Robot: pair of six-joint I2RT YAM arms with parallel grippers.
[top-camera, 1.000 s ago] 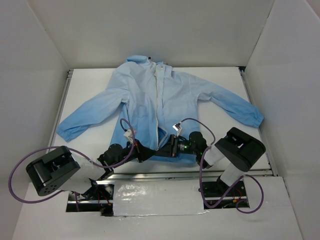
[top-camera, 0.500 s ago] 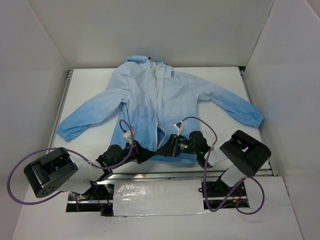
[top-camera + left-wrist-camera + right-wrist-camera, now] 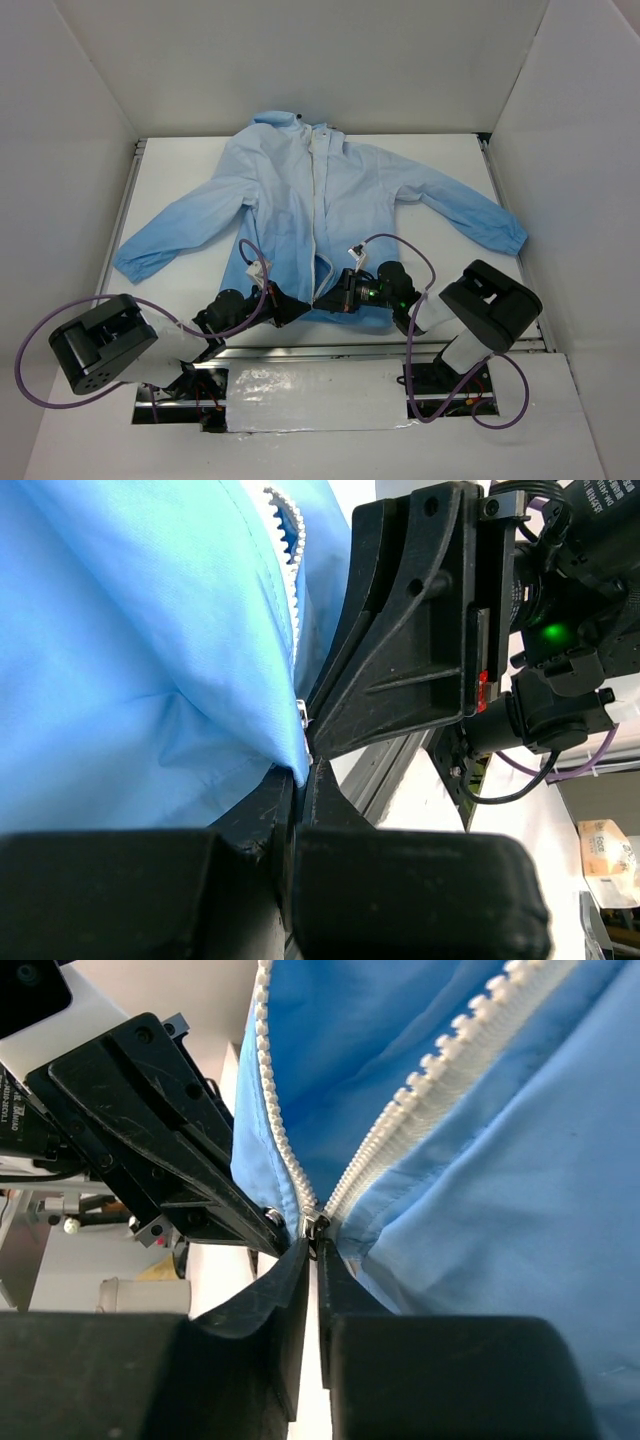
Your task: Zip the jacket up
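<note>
Jacket [image 3: 300, 200] is lying flat and face up on the white table [image 3: 170, 170], filling most of it. Its long axis is running from the near edge to the far edge: the collar is pointing away from the arm bases and the hem is resting at the near edge, between the two arms. Both sleeves are spreading outward and slightly toward the arms, ending in gathered cuffs.

The cloth is showing as thin, smooth, light-blue fabric with soft creases. The zipper [image 3: 320, 200] is running as a whitish strip down the front centre. In the right wrist view its two rows of chunky white plastic teeth [image 3: 430, 1080] are standing apart in a V and converging on a small metal slider [image 3: 312, 1225] at the hem.

The left gripper [image 3: 300, 778] is reaching in from the left, its black fingers pressing together on the bottom corner of the jacket [image 3: 130, 650] beside the zipper's foot.

The right gripper [image 3: 314, 1252] is reaching in from the right, its fingers closing tightly on the jacket [image 3: 480, 1220] directly under the slider. Whether they are pinching the pull tab or only the cloth cannot be told.

The two grippers are sitting tip to tip, nearly touching.
</note>
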